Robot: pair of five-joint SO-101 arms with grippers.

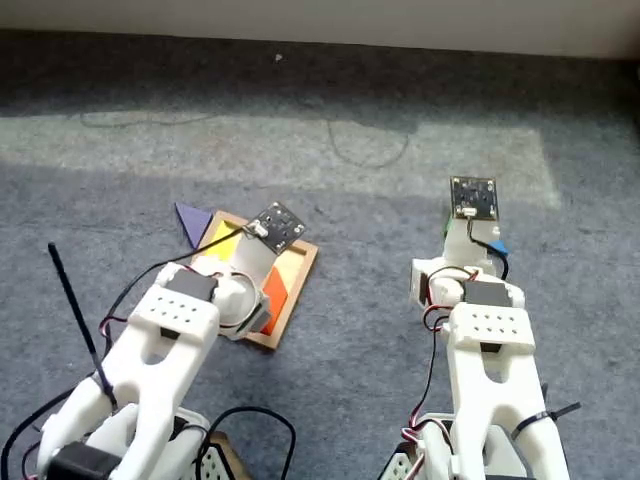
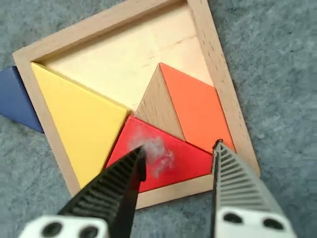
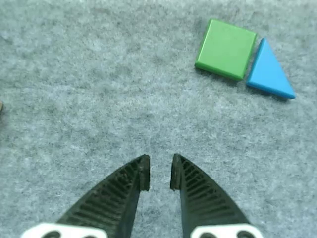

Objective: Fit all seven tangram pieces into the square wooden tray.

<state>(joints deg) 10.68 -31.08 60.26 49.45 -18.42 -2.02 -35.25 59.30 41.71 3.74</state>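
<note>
The square wooden tray [image 2: 224, 84] lies under my left gripper [image 2: 179, 150], which hangs open just above the red triangle [image 2: 171, 166]. Inside the tray also sit a yellow triangle [image 2: 81, 116], a plain wood triangle [image 2: 158, 106] and an orange piece [image 2: 195, 106]; one corner area is bare. A dark blue piece [image 2: 17, 99] lies on the carpet against the tray's outer edge. My right gripper [image 3: 159, 171] hovers over bare carpet, fingers nearly together and holding nothing. Beyond it lie a green square [image 3: 226, 48] and a light blue triangle [image 3: 269, 72], side by side.
Grey carpet covers the whole floor. From above, the tray [image 1: 293, 297] lies at the left under one arm, with the dark blue piece [image 1: 192, 222] at its far left corner. The green square [image 1: 447, 226] and blue triangle [image 1: 497, 247] peek out beside the other arm.
</note>
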